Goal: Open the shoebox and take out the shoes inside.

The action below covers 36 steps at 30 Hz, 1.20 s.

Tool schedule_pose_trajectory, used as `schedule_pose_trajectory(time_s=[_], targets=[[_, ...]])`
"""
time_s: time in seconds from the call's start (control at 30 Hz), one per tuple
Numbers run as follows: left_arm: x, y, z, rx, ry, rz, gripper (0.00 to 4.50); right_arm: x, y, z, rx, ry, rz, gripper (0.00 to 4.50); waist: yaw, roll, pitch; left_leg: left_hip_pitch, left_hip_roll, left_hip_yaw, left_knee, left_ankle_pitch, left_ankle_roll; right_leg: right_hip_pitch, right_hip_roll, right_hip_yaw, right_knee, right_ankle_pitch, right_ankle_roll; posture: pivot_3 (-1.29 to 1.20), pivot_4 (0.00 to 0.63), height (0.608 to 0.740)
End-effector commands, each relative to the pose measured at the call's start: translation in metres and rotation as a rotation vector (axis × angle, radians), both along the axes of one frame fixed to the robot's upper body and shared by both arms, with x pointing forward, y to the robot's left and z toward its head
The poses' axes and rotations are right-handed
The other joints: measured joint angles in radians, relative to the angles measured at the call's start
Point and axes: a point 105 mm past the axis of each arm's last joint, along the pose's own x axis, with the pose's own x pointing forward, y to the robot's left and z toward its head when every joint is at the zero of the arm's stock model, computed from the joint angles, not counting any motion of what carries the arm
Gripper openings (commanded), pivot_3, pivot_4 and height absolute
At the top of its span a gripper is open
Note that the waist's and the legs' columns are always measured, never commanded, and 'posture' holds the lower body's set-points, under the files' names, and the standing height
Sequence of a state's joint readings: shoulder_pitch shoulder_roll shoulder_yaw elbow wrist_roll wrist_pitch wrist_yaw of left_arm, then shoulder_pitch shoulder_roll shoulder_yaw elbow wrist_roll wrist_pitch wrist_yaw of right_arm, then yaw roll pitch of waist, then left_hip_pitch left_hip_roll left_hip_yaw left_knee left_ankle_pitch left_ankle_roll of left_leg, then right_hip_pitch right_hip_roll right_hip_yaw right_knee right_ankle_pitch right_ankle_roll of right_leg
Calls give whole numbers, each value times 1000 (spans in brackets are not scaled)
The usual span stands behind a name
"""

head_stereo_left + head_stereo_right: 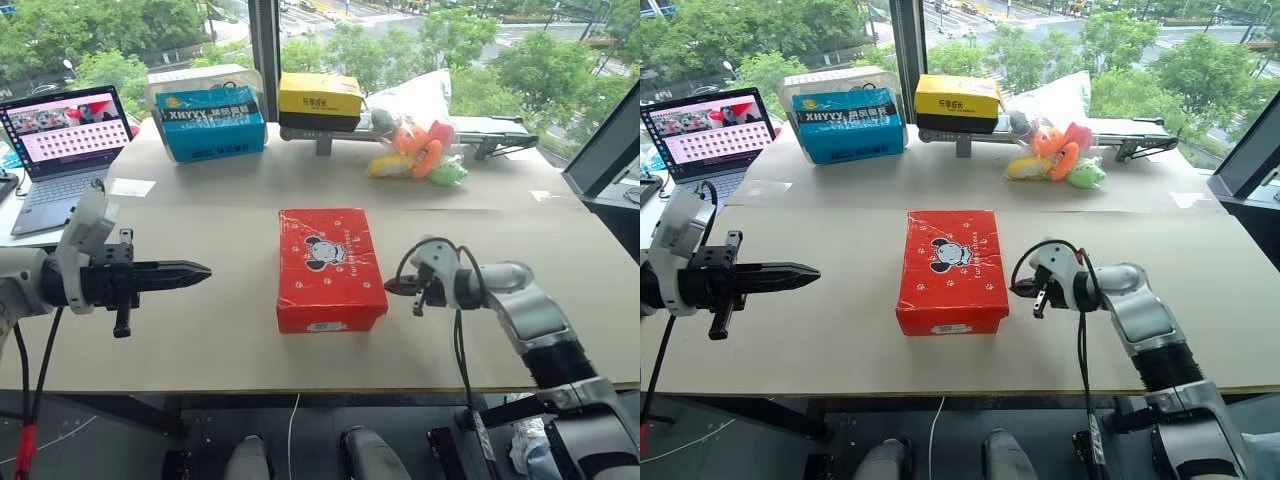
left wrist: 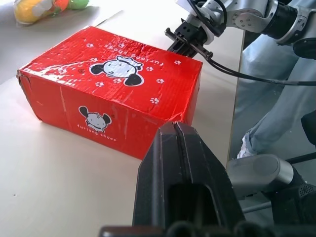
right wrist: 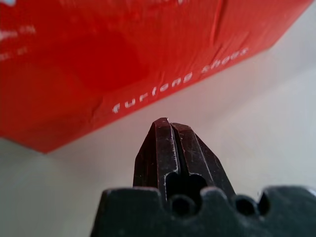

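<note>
The shoebox sits lid-down-shut in the middle of the bench, label end toward the near edge; red card, a cartoon mouse on the lid and again on the long side, paw prints scattered about, the skin creased and a corner dented; no shoes on show, so they're presumably sealed inside and the opening hasn't begun. The right gripper is clenched, nothing in it, its tip just beside the box's right wall and low against it; my read is it's lining up to get under the lid's edge on that side. The left gripper is pinched shut too, empty, held level well off to the box's left and aimed at it; likely waiting to brace the box. Blue box and yellow box stand far back, out of play.
</note>
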<state>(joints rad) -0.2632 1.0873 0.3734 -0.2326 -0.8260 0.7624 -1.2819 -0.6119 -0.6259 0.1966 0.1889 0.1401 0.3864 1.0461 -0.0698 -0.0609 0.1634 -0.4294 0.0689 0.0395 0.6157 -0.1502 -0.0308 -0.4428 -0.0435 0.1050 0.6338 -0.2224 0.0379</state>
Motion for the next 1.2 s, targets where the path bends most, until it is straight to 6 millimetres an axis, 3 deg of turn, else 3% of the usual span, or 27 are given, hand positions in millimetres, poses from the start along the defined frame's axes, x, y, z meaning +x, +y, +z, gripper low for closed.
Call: schedule_pose_trajectory(time_s=[0.03,0.37,0.5,0.63,0.73,0.9,1.1,1.2], targets=[[-2,-2,10,10,-62,-16,0,5,9,29,67,-61,35,30,0,0,0,0,0,0,0,0,0,0,0,0,0,0,0,0,150,739],[-1,-1,12,10,-75,1,0,-8,32,108,339,-111,138,30,0,1,1,0,0,0,0,0,0,-1,0,0,1,3,6,0,150,739],[-2,1,19,13,-102,10,0,-19,62,141,374,-179,228,30,-1,1,1,0,0,0,0,0,0,-1,0,0,1,3,6,0,150,739],[-4,7,41,-20,-155,37,0,-24,89,155,358,-243,302,30,-2,1,1,-1,0,0,1,0,0,-6,0,0,8,2,4,0,150,739],[-7,14,57,-34,-189,56,0,-24,104,160,356,-262,329,30,1,1,1,-2,1,-1,1,0,0,-9,1,-2,13,0,2,0,150,739],[-12,34,86,-38,-247,117,0,-27,155,159,369,-274,416,30,-9,1,1,-3,1,-1,1,0,0,-11,1,-2,14,0,1,0,150,739],[-13,37,92,-24,-231,107,0,-20,207,124,326,-227,436,30,-16,1,1,-5,1,-1,0,0,0,-12,2,-3,15,0,1,0,150,739],[-12,33,91,-25,-224,86,0,-19,220,101,292,-191,439,30,-16,1,1,-9,1,-4,1,2,-3,-14,2,-5,15,0,1,0,150,739]])
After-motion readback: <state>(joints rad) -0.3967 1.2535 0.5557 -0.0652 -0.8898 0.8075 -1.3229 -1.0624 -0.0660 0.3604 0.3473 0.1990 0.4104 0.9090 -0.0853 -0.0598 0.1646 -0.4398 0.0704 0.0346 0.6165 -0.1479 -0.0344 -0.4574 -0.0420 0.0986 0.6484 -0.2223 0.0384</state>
